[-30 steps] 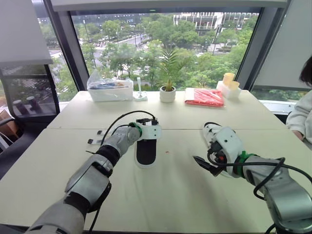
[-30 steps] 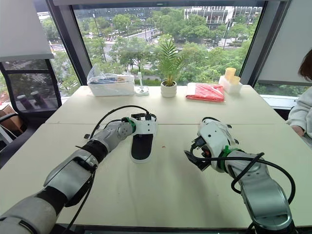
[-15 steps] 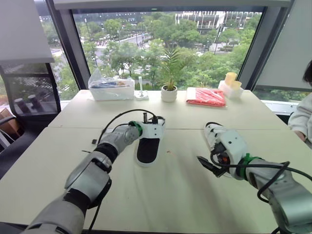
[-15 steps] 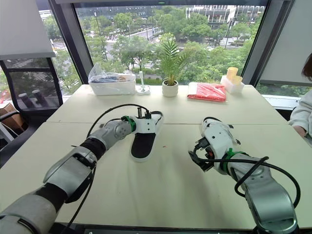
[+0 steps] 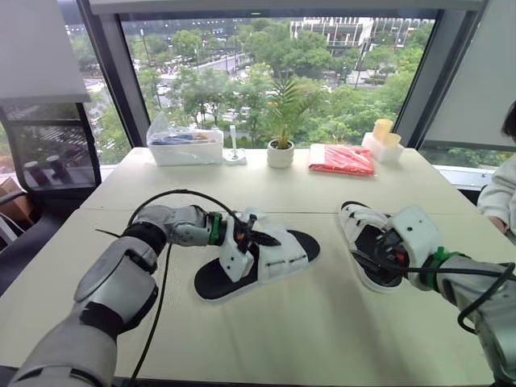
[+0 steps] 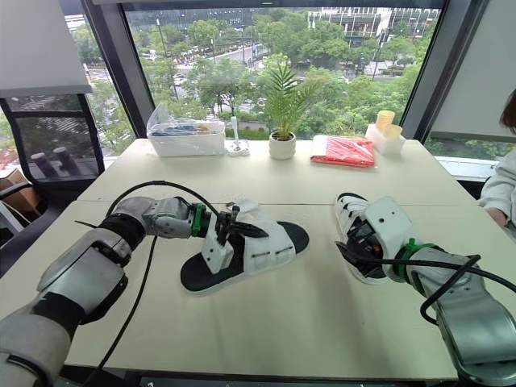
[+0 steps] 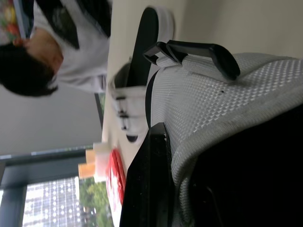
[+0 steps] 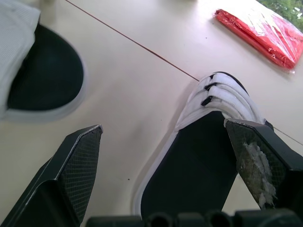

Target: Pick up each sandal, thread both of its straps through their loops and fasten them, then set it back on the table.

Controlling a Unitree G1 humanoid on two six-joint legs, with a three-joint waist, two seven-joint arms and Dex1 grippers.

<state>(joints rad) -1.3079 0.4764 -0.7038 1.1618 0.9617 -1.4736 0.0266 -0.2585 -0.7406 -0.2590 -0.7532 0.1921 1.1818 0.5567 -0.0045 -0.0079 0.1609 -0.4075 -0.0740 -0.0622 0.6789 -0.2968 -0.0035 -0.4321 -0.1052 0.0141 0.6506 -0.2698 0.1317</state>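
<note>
Table [image 5: 322, 322], pale top. Landmark: potted plant [image 5: 279, 153] at the far middle. Left sandal [image 5: 266, 262] lies on the table straight out from the potted plant toward the robot, set diagonally, with the long bare stretch of black footbed pointing to the robot's left and near side. Left end effector [image 5: 242, 238] is at this sandal's upper, on the side away from the potted plant's right. It is pinched onto the white mesh strap [image 7: 236, 94]: one black finger [image 7: 199, 49] lies over the mesh, the other runs along its edge. Right sandal [image 5: 364, 242] sits flat on the table, nearer the robot than the potted plant and off to the plant's right, straps at the end toward the plant. Right end effector [image 8: 163, 130] hangs just over it, fingers [image 8: 78, 161] spread wide, straddling the footbed and holding nothing; contact with the sandal cannot be told.
</note>
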